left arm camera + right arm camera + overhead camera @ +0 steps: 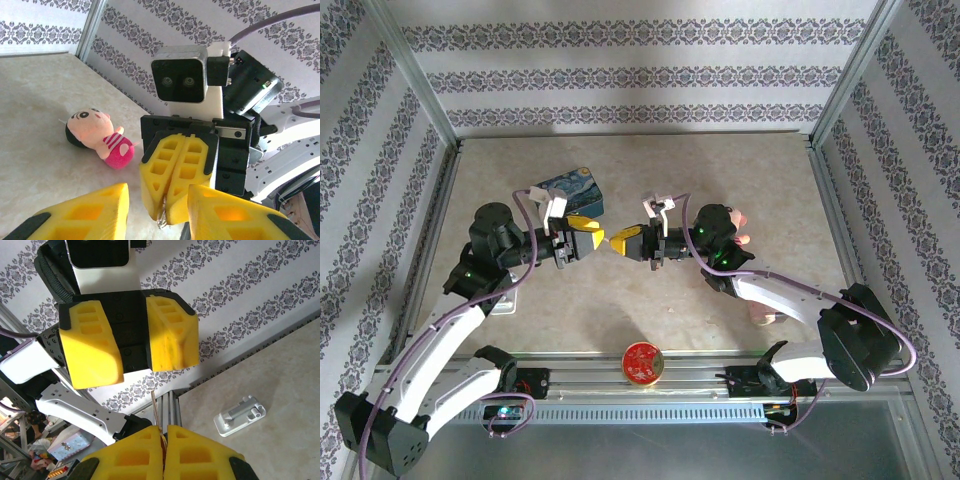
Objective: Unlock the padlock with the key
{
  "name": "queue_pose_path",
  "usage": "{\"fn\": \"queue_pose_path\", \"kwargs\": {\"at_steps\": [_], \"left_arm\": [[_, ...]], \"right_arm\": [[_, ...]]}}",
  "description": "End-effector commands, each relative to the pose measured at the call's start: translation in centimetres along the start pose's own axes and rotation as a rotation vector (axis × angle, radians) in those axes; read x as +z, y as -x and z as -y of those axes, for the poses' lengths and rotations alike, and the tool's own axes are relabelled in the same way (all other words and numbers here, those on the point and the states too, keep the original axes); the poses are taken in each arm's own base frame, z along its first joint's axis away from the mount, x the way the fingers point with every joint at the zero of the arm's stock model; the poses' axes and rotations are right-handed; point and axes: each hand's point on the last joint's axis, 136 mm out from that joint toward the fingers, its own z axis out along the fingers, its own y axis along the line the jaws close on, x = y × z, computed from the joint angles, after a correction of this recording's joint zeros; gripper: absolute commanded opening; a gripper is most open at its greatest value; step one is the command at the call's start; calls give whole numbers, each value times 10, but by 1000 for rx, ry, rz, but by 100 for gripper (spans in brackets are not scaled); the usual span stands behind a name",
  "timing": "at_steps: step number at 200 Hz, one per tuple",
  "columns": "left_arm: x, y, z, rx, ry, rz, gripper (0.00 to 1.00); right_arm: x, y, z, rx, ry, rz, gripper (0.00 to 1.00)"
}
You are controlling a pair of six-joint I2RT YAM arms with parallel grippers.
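— Where is the key (154,406)?

— Off the table (650,300), in the air just to the near-right of the blue tin (570,188). It's a thin sliver poking out of the right gripper (164,212), whose jaws are clenched on its hidden end. I take it for the key, but it's too small to be sure.

— Which way does it lie?

— Its long axis runs straight out of the right tips, back toward the tin, at the left gripper (132,340). The two grippers face each other nose to nose, on a line passing in front of the tin.

— And the left jaws?

— Released, standing apart with nothing between them. The sliver's free end aims roughly at their gap. Whether it reaches in, I can't tell.

— Which arm is nearer?

— The right one has it. The left is just beside, tip to tip.

— What does the next move turn on?

— That line, I'd judge. Anything brought to the sliver must meet it end-on, and a sideways offset could make it glance off. From the left wrist, a thin silvery loop (161,220) hangs at the right tips. Ring or shackle, I can't tell.
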Motion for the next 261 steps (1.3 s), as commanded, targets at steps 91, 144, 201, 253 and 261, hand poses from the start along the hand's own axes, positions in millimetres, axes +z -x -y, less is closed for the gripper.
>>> {"fn": "queue_pose_path", "kwargs": {"at_steps": [91,144,201,253,261], "left_arm": [[-29,11,-93,-124,571,97,100],[-46,-15,-152,-279,845,161,99],[-21,-81,-196,-374,995,-8,100],[-13,-118,-224,-366,1156,-44,99],[-11,-120,-227,-360,1184,-43,99]], "right_arm": [[-34,-28,81,98,-451,-27,0],[-62,-53,122,207,-704,-57,0],[-80,-77,147,297,-840,-112,0],[-84,-89,158,335,-870,-126,0],[-84,-91,159,341,-875,-129,0]]}}
